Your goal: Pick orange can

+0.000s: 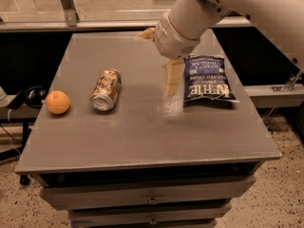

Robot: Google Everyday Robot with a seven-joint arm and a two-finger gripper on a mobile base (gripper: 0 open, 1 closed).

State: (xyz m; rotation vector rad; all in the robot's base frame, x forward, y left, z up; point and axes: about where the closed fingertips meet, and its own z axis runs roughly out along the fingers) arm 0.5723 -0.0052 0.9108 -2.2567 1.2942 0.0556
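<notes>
The orange can point(106, 89) lies on its side on the grey table point(142, 137), left of centre, one silver end facing the front. My gripper point(160, 63) hangs above the table's middle, to the right of the can and well apart from it, just left of the chip bag. Its cream fingers point(172, 78) stand apart, open and empty. One finger points down toward the table, the other shows at the far side of the wrist.
A round orange fruit point(58, 102) sits near the table's left edge, beside the can. A dark blue chip bag point(209, 80) lies flat at the right. Drawers run below the front edge. A metal rail and post stand behind the table.
</notes>
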